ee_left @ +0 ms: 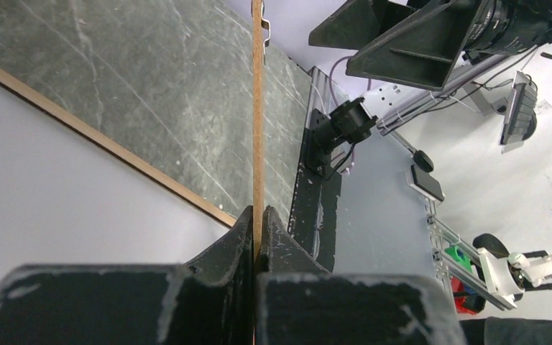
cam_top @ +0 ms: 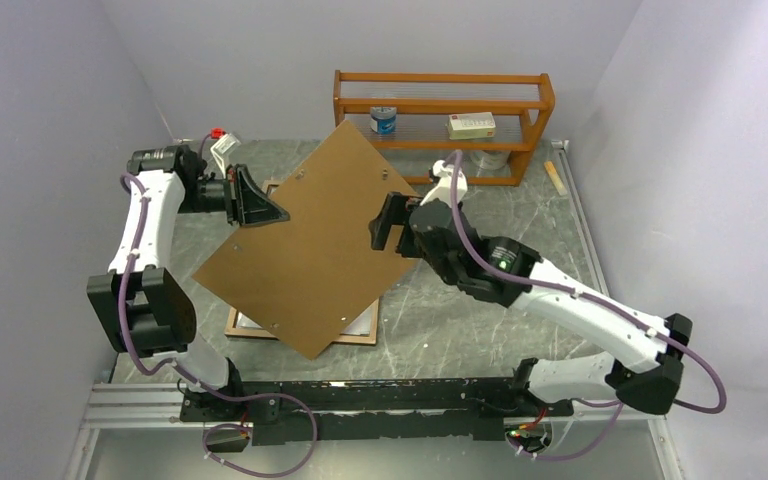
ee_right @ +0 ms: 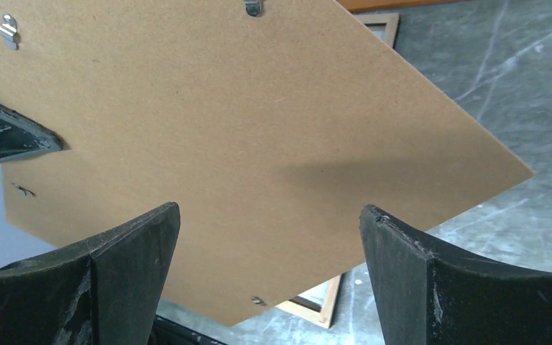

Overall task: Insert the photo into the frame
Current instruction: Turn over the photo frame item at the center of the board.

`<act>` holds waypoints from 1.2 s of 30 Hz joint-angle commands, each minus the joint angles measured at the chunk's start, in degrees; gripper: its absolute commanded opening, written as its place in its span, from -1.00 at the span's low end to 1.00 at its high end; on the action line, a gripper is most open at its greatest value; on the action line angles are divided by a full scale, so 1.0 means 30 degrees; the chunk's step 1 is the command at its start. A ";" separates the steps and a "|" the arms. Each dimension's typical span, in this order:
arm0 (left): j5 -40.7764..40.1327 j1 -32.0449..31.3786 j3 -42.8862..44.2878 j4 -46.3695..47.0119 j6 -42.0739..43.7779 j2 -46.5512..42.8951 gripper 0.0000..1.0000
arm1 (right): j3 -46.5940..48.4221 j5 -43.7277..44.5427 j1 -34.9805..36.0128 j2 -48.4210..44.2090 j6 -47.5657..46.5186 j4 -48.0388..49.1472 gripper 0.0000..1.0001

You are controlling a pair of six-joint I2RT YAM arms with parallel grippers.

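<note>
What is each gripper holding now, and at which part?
The left gripper pinches the brown backing board at its left edge. The right gripper is open, holding nothing.

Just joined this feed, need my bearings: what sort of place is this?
Probably a robotics lab test cell: pale lilac partition walls box in the grey marble-patterned table, a black mounting rail runs along its near edge, and an orange-brown wooden shelf rack stands at the back.
</note>
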 commanded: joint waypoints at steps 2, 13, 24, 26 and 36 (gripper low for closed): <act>0.6090 0.0911 0.0359 -0.2436 -0.0429 -0.0866 -0.95 | 0.2877 -0.2795 -0.0677 0.2487 0.0827 -0.2351 0.96; 0.6092 0.2695 0.1103 -0.2379 -0.1377 -0.1243 -0.95 | -0.1850 -0.6829 -0.3897 0.0786 0.3915 0.1498 0.98; 0.6091 0.3050 0.1856 -0.2292 -0.3648 -0.0805 -0.95 | -1.0234 -1.1327 -0.6016 -0.1257 0.3133 1.6563 0.98; 0.6092 0.3035 0.1966 -0.2310 -0.3748 -0.0792 -0.95 | -1.0785 -1.1581 -0.6027 -0.0746 0.3678 1.7684 0.98; 0.6121 0.3053 0.2227 -0.2263 -0.4698 -0.0156 -0.95 | -1.3204 -1.5496 -0.5314 0.1449 0.5479 2.5796 0.98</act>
